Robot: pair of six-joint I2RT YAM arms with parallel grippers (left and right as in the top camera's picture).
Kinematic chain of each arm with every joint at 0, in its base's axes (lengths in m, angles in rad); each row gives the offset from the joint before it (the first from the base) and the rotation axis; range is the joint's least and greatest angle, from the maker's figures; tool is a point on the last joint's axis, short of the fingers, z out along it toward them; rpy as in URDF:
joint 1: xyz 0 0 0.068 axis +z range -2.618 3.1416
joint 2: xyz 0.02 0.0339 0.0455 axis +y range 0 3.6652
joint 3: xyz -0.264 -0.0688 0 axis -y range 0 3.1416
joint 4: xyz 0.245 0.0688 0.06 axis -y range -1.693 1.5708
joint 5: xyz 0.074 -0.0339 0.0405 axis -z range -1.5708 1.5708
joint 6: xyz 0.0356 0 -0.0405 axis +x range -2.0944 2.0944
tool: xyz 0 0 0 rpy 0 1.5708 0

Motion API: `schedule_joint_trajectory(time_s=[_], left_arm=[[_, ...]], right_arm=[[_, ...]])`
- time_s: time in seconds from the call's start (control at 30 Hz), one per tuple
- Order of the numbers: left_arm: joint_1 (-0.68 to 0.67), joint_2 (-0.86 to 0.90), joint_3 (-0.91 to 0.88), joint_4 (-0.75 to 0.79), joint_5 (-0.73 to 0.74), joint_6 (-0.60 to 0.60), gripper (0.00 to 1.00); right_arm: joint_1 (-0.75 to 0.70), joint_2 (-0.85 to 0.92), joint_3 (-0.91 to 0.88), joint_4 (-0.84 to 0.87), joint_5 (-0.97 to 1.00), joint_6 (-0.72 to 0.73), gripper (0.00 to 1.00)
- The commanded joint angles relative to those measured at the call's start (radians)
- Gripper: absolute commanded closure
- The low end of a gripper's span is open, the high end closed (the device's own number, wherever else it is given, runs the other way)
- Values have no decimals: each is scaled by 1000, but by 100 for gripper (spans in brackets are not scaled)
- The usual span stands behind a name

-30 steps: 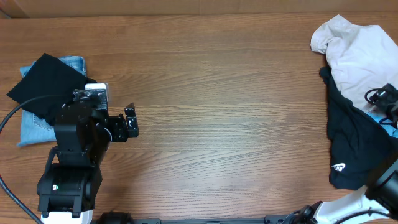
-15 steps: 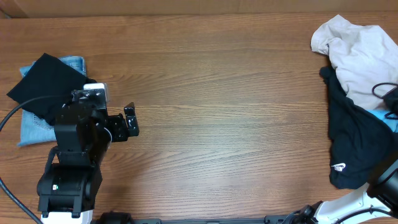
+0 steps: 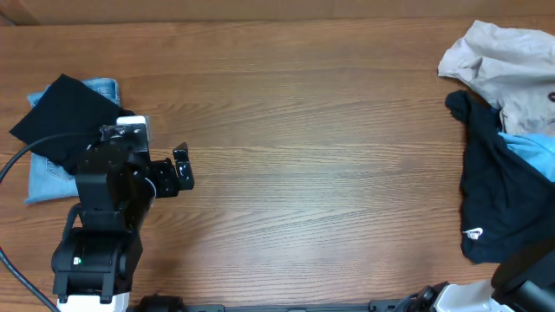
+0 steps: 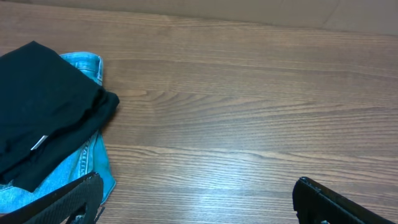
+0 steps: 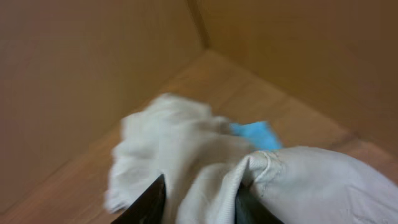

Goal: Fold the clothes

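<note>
Wide table [image 3: 303, 130], bare wood through the middle, and that middle looks like the place to work. At the far right edge lies the heap. The beige shorts [image 3: 507, 61] are bunched at the top of it, a black garment [image 3: 490, 191] sprawls below them, and a light-blue piece [image 3: 531, 146] peeks out between the two. Over on the left there's a tidy stack, a folded black piece [image 3: 61, 117] on a denim piece [image 3: 48, 182], so that side looks finished. Now the step in hand, as I read it, is getting the shorts clear of the heap. The right wrist view is blurred, but the right gripper [image 5: 199, 193] is clamped on beige cloth, with a stitched edge showing beside one finger. Which part of the shorts that is, I can't tell. To do this well, go up first and then across, so the black garment and the blue piece stay behind instead of trailing along. Set the shorts down on the bare wood and drag lightly so the fabric lays itself flat. The left gripper [image 3: 182, 169] hangs just beside the stack, jaws wide apart and holding nothing. It's well placed to take the opposite edge and help spread. A small thing to watch is the cloth bunched between the fingers, because a thick pinch like that could slip.
</note>
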Motion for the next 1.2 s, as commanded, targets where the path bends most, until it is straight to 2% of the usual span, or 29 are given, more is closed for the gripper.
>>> schedule_joint_trajectory(time_s=[0.0, 0.1, 0.27, 0.33, 0.4, 0.53, 0.63, 0.67, 0.83, 1.0, 1.17], left_arm=[[-2, -1, 28, 1, 9, -14, 0], [-2, -1, 28, 1, 8, -14, 0], [-2, -1, 28, 0, 8, -14, 0], [-2, -1, 28, 0, 8, -14, 0], [-2, -1, 28, 0, 8, -14, 0], [-2, -1, 28, -2, 8, -14, 0], [-2, -1, 28, -8, 8, -12, 0], [-2, -1, 28, -8, 8, -10, 0], [-2, -1, 28, -7, 8, -10, 0], [-2, -1, 28, -7, 8, -10, 0], [-2, -1, 28, -7, 8, -10, 0]], right_arm=[[86, -87, 34, 10, -194, -10, 69], [218, -143, 34, 7, -258, -17, 66], [444, -190, 39, 6, -283, -104, 64], [536, -191, 39, -11, -284, -152, 60], [609, -188, 39, -45, -175, -195, 57], [649, -174, 37, -109, 248, -124, 36], [580, -169, 37, -181, 383, -90, 34], [550, -169, 37, -201, 385, -79, 30], [303, -155, 37, -318, 361, 31, 25], [66, -82, 14, -383, 313, 32, 22], [-92, 37, -3, -396, 303, 32, 21]])
